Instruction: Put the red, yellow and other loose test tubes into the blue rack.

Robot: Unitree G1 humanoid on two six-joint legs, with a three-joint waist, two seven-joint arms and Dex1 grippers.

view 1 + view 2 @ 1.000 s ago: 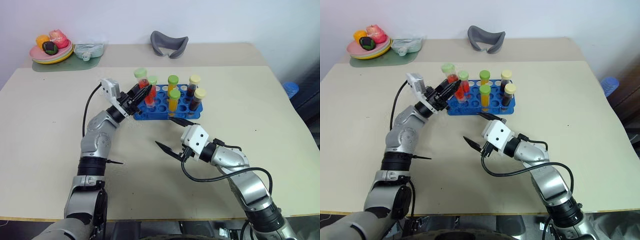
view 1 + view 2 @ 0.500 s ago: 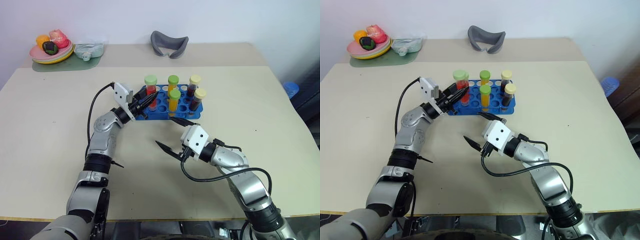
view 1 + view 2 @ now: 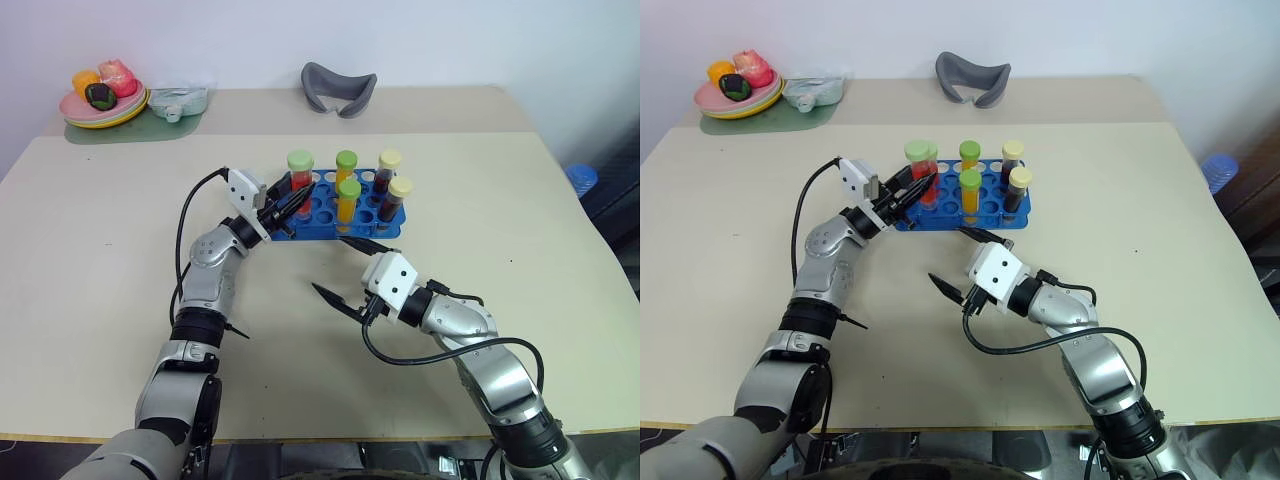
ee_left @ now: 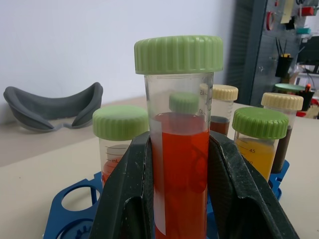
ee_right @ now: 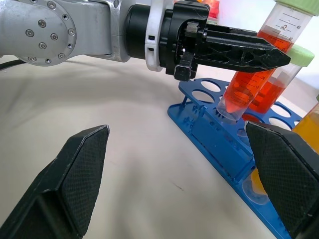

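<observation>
Red test tube [image 4: 179,164], clamped in left gripper [image 3: 290,200] jaws, enters blue rack [image 3: 330,222] at its left edge; right gripper [image 3: 345,270] jaws gape empty over bare table [image 3: 100,260].

The left arm is stretched forward with the elbow bent, and the left tool [image 3: 290,197] is clamped on both sides of a tube. The right arm is bent inward, and the right tool [image 3: 343,270] is held level with its fingers spread wide and empty.

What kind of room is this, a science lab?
More likely a robot test workshop: capped tubes in a blue rack share a plain table with a plate of toy fruit, and a tool-hung wall stands behind.
</observation>
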